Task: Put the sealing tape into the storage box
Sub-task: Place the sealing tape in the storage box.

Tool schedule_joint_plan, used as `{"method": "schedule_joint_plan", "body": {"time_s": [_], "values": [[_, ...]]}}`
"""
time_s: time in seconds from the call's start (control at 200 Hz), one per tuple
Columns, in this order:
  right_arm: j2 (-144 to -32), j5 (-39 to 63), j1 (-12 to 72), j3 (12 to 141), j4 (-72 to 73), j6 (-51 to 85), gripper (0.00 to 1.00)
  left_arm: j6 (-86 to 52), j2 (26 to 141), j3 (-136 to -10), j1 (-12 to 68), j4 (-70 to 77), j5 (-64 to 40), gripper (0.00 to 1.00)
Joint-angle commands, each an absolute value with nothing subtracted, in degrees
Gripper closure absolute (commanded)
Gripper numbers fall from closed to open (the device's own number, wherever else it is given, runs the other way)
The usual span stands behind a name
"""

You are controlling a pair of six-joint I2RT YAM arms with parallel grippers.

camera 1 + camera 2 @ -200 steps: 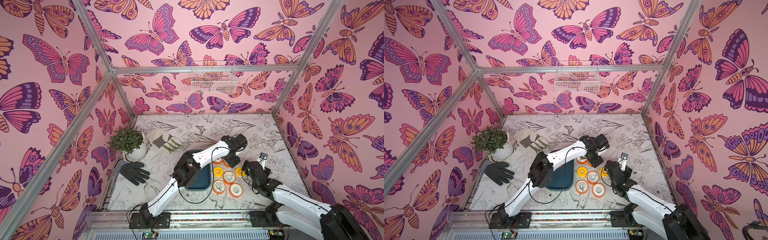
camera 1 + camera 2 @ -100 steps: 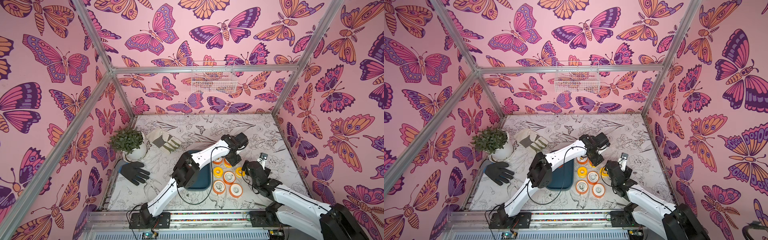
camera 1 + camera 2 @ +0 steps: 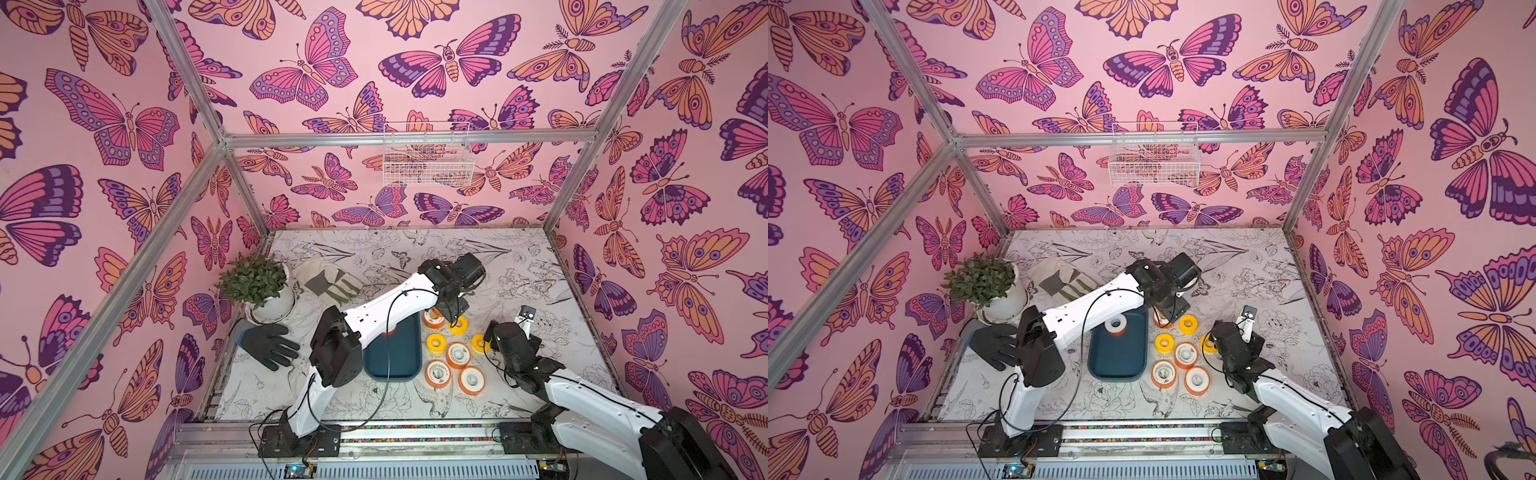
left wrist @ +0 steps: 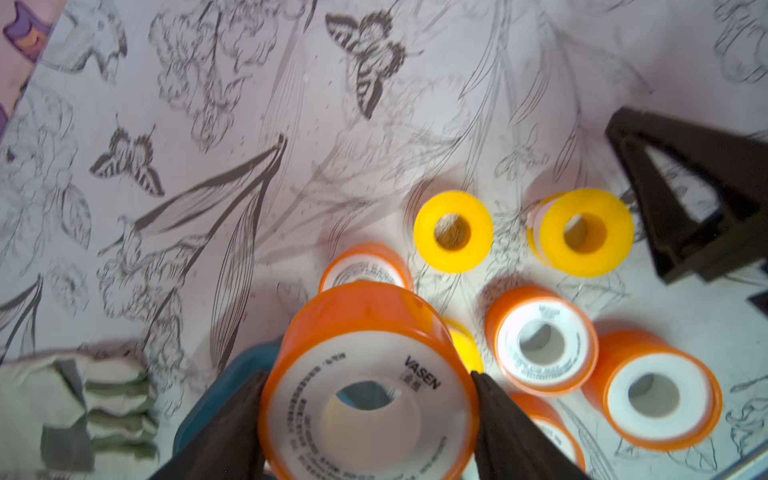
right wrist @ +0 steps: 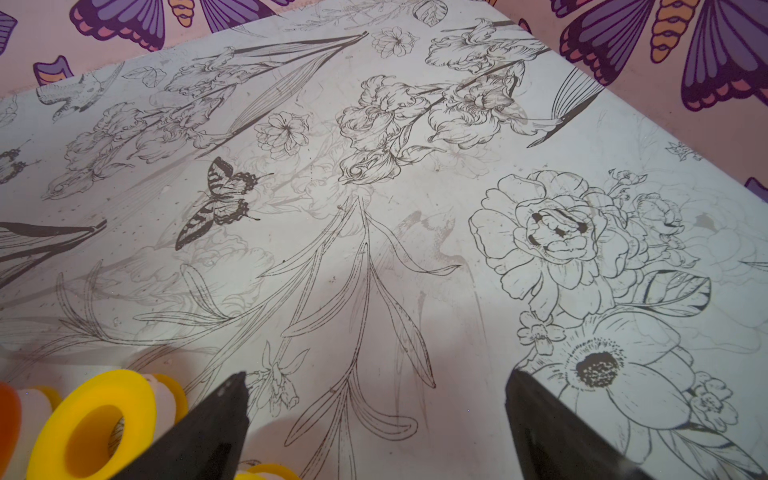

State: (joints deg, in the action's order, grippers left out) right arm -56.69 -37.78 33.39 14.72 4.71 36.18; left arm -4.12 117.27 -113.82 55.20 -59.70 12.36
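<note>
Leftward and a little up in both top views is where the far end of the left arm (image 3: 386, 307) has shifted over the last second. The loose spools (image 3: 457, 354) and the right arm (image 3: 582, 395) sit where they were.

The left gripper (image 4: 368, 376) is clamped on an orange spool (image 4: 361, 353), with one finger on each side of its rim. Blue shows through the hole of the spool, and the rim of the box (image 3: 1117, 365) runs just beside it. In a top view another spool (image 3: 1108, 325) is in the far end of the box, white face up, just beside the arm. The held spool is well clear of the box floor.

The box lies near the middle of the tabletop (image 3: 519, 257), closer to the near edge. Seven loose spools lie flat just right of it, four orange and three yellow.

The right gripper (image 5: 376, 374) stands wide apart with nothing between its fingers, over bare tabletop. A yellow spool (image 5: 93, 424) is just beside one finger.

Toward the left edge are a plant (image 3: 255, 282), a pale glove (image 3: 328, 282) and a black glove (image 3: 268, 347).
</note>
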Motion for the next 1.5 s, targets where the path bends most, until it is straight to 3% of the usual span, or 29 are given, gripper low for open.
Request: {"method": "schedule_joint_plan", "body": {"time_s": [0.0,0.25,0.466,1.056,1.492], "values": [[-56.65,-37.39,32.96,15.93,3.78,36.66,0.01,-8.15,111.37,-106.65,53.28,-61.29,15.19,0.39],[-56.95,-36.75,32.57,15.91,4.22,37.18,0.01,-13.22,99.17,-86.95,51.23,-57.42,13.78,0.39],[-57.39,-36.30,32.34,16.08,4.17,37.18,0.01,-15.98,96.11,-75.17,50.71,-51.15,8.69,0.43],[-57.90,-35.62,32.15,16.08,4.32,37.18,0.01,-15.65,105.67,-72.95,50.49,-43.33,6.67,0.37],[-57.92,-35.43,32.04,16.08,4.48,37.09,0.01,-14.59,106.77,-73.41,50.21,-42.18,8.19,0.15]]}}
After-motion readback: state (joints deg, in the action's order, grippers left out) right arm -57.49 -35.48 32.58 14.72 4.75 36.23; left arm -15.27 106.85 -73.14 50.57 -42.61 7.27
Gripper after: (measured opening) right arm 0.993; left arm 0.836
